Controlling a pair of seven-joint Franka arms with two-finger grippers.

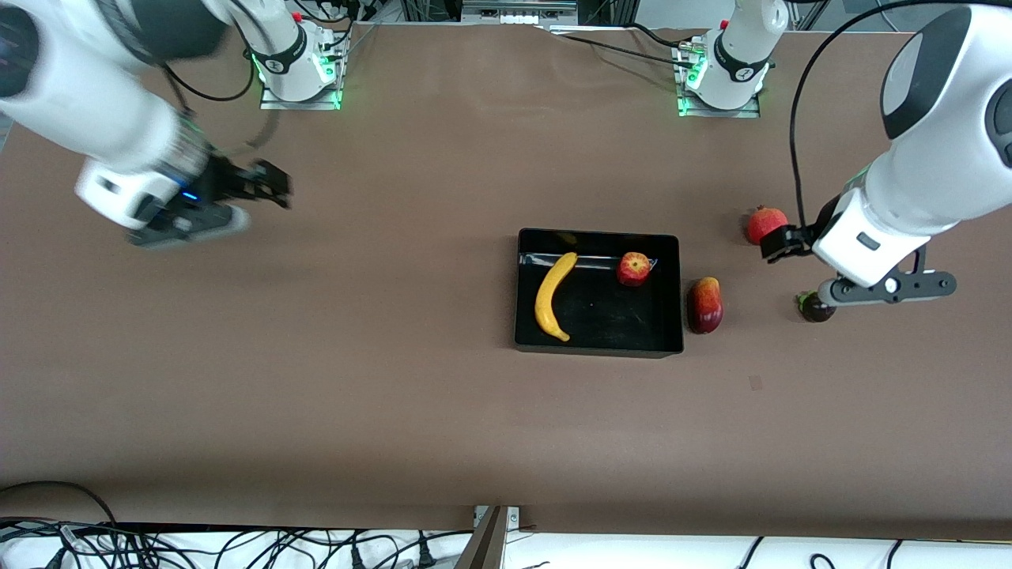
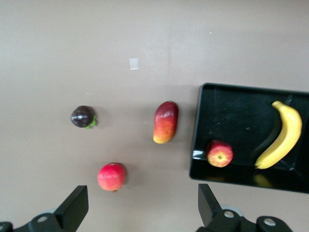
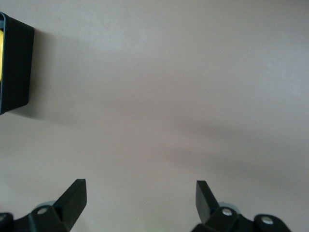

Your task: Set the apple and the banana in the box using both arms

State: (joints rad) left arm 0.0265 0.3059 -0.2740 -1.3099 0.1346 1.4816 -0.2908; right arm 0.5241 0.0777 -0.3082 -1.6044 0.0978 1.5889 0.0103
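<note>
The black box (image 1: 609, 314) lies on the brown table. The yellow banana (image 1: 553, 295) lies in it toward the right arm's end. The small red apple (image 1: 634, 269) sits in its corner toward the left arm's end, farther from the front camera. The left wrist view shows the box (image 2: 199, 126), the apple (image 2: 219, 153) and the banana (image 2: 282, 135). My left gripper (image 1: 779, 241) is open and empty, up beside the pomegranate; it also shows in its wrist view (image 2: 143, 203). My right gripper (image 1: 269, 188) is open and empty over bare table, well away from the box; it also shows in its wrist view (image 3: 141, 193).
A red-yellow mango (image 1: 704, 305) lies just outside the box toward the left arm's end. A red pomegranate (image 1: 765, 224) and a dark mangosteen (image 1: 814, 308) lie farther toward that end. The right wrist view shows one end of the box.
</note>
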